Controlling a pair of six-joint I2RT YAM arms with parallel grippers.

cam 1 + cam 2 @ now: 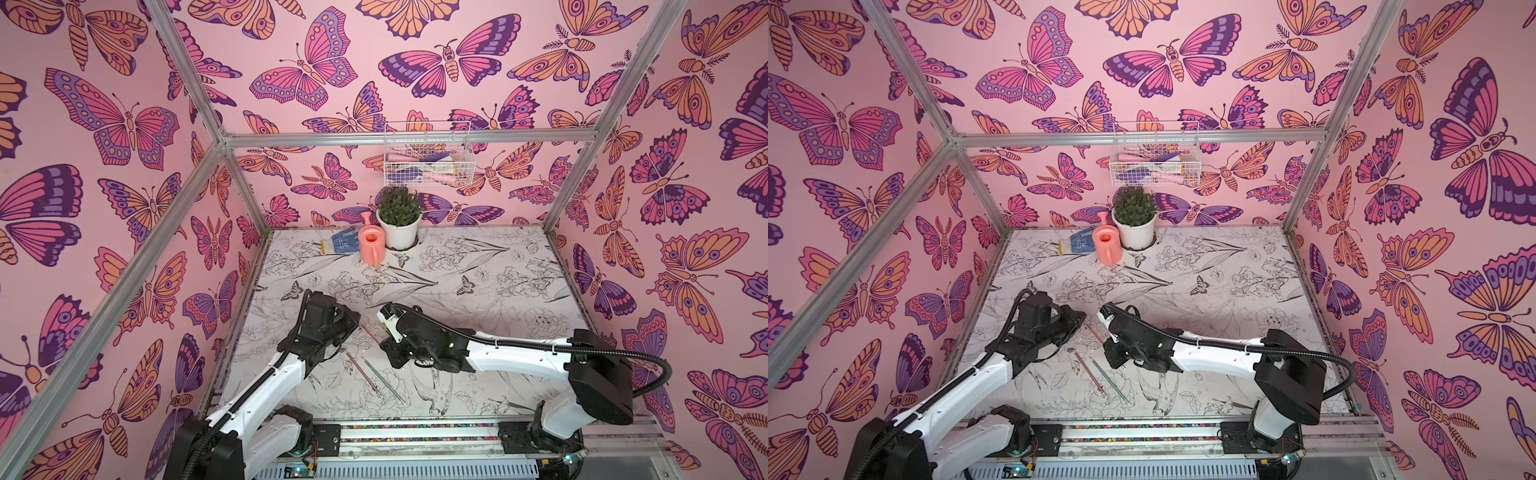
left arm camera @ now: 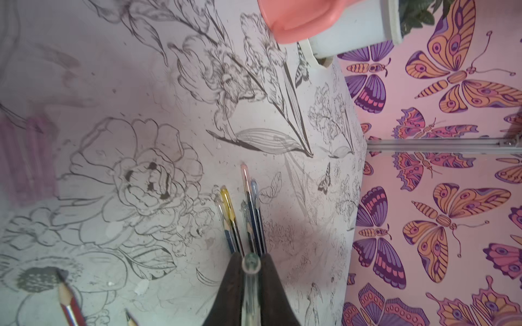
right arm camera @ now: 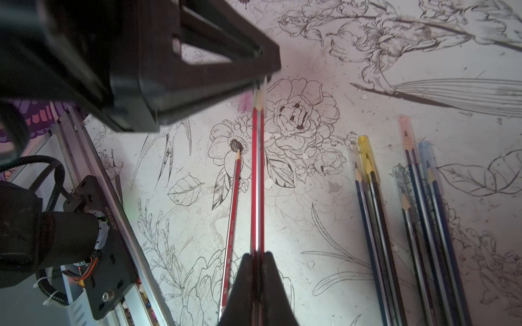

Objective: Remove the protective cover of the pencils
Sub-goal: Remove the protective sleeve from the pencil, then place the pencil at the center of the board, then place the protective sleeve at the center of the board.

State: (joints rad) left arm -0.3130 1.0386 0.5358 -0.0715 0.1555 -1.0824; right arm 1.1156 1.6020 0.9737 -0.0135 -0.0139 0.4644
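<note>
Flower-printed white tabletop fills the lower middle in both top views. At centre frame the right jaws clamp a thin red pencil; the left jaws pinch the clear plastic cover on its tip. Dark-blue pencils lie lower right.

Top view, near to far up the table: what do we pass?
Going back: loose reddish pencil beside loose greenish pencil → red pencil gripped at both ends → pink watering can → white plant pot → wire basket on the back wall. Glove omitted: level with the can.
</note>
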